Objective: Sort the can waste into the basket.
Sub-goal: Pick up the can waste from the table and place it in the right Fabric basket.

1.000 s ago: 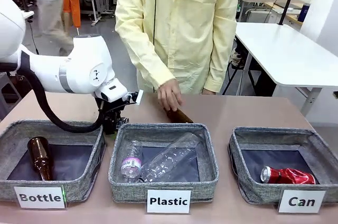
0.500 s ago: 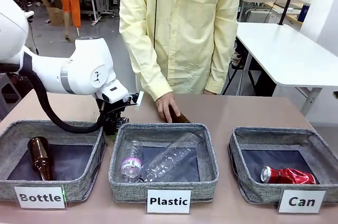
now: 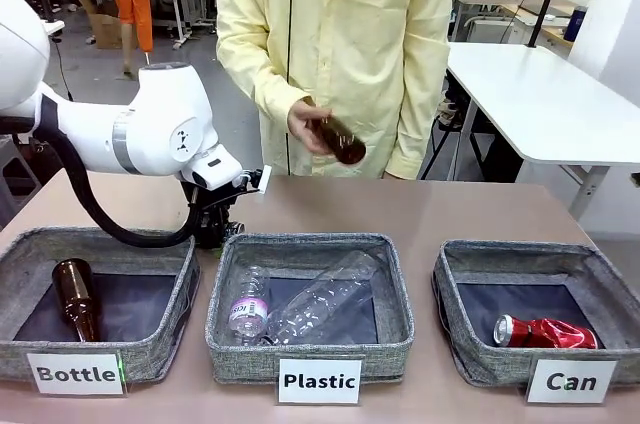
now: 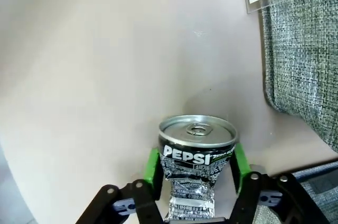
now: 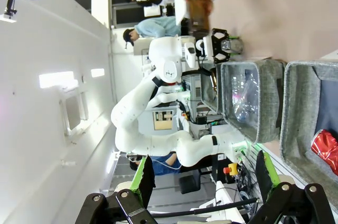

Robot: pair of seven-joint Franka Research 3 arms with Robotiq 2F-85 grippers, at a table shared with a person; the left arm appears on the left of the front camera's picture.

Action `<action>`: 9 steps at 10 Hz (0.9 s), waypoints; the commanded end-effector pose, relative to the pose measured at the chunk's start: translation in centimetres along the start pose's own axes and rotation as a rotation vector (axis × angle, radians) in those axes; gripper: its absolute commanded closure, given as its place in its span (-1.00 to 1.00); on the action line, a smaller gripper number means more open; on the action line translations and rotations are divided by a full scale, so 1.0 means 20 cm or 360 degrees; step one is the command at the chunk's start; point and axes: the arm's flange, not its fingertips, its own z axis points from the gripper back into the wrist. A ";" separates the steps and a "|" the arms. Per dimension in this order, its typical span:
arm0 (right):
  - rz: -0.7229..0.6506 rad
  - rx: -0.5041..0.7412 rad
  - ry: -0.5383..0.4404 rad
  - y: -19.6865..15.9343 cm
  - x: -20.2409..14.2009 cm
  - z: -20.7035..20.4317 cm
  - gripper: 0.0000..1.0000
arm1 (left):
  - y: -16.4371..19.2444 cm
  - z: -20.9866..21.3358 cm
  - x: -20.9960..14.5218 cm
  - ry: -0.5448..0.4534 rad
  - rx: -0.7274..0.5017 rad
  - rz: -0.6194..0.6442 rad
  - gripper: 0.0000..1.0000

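The front view is taken from the robot's side of the surface [image 3: 420, 209]. It faces across three labelled bins at the near edge, the basket [image 3: 490, 359] marked "Can" among them, toward a person [image 3: 340, 44] at the far edge. The left wrist view is held close above the surface and aimed down along the left fingers [image 4: 153, 163], with a black can [image 4: 196, 150] seen large between them. The right wrist view is rolled sideways and set well back, looking past the right fingers [image 5: 143, 174]. The left arm [image 5: 169, 65], the bins and the red can [image 5: 325, 150] are shared with the front view.
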 end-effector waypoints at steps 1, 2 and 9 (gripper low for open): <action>0.0028 -0.0007 0.0017 0.01 0.00 0.01 -1.00 | -0.01 0.02 0.00 0.0037 0.0047 0.0011 0.48; 0.0028 -0.0007 0.0017 0.01 0.00 0.01 -1.00 | -0.01 0.02 0.00 0.0041 0.0056 0.0017 1.00; 0.0028 -0.0007 0.0017 0.01 0.00 0.01 -1.00 | 0.13 0.54 -0.21 -0.0183 0.0250 0.0202 1.00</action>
